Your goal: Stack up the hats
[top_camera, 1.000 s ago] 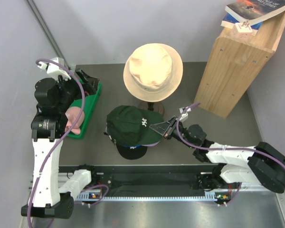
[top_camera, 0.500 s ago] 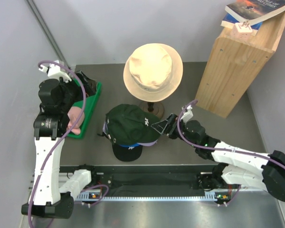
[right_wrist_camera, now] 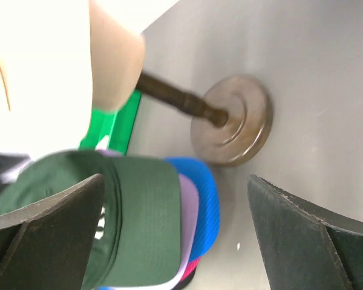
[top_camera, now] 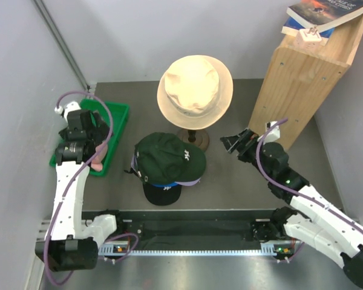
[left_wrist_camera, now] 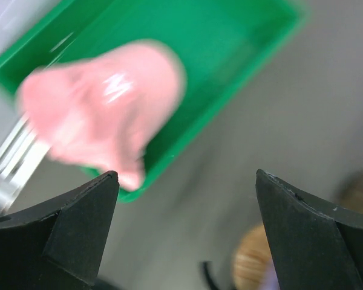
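A pile of hats sits mid-table: a dark green cap (top_camera: pixel 169 158) on top, with lavender (right_wrist_camera: pixel 189 205), blue (right_wrist_camera: pixel 207 199) and magenta (right_wrist_camera: pixel 190 266) brims fanned under it and a black brim (top_camera: pixel 162 193) poking out in front. My right gripper (top_camera: pixel 237 142) hangs open to the right of the pile, holding nothing; in the right wrist view the right gripper (right_wrist_camera: pixel 175 178) has the brims below its gap. A light pink cap (left_wrist_camera: pixel 103 103) lies in the green tray (left_wrist_camera: pixel 230 78). My left gripper (left_wrist_camera: pixel 187 175) is open and empty above the tray's edge.
A cream bucket hat (top_camera: pixel 195 90) rests on a wooden stand whose round base (right_wrist_camera: pixel 233 127) is just behind the pile. A tall wooden box (top_camera: pixel 302 78) with books (top_camera: pixel 327 12) on top stands at the back right. The green tray (top_camera: pixel 118 121) lies at the left wall.
My right gripper opened, let go of the green cap's brim and pulled back to the right. The left arm shifted left and down over the tray.
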`<action>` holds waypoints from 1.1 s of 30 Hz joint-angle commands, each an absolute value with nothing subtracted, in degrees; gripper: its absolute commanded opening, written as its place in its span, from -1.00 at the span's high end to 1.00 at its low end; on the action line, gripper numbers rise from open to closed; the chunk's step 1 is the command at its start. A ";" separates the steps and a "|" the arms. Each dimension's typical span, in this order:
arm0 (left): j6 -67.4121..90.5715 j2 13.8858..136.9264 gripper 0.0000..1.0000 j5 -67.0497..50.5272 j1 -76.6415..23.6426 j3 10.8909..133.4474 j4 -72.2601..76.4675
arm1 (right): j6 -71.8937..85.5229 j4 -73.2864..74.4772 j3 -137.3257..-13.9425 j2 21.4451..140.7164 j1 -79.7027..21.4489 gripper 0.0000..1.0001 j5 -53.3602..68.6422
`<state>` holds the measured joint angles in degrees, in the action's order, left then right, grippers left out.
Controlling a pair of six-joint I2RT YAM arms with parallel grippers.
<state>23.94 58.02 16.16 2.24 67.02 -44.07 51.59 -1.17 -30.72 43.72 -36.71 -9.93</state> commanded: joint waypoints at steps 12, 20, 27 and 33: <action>30.76 61.52 -0.98 20.65 15.02 46.76 -27.61 | 47.02 -2.89 -41.04 52.46 -17.15 -0.98 12.03; 29.00 69.76 -0.80 21.52 17.22 45.44 -16.88 | 45.09 -6.15 -43.59 57.12 -13.62 -0.98 14.50; 26.72 76.55 0.24 21.27 17.93 48.59 -14.06 | 39.38 -5.19 -50.27 62.66 -12.92 -0.97 13.97; 23.38 76.47 1.00 21.10 17.93 51.58 -12.92 | 39.11 -5.01 -52.03 64.77 -11.87 -0.97 14.41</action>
<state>26.09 77.43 20.62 17.58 47.20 -17.91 41.08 -2.72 -48.90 63.88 -13.17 13.65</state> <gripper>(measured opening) 0.039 0.990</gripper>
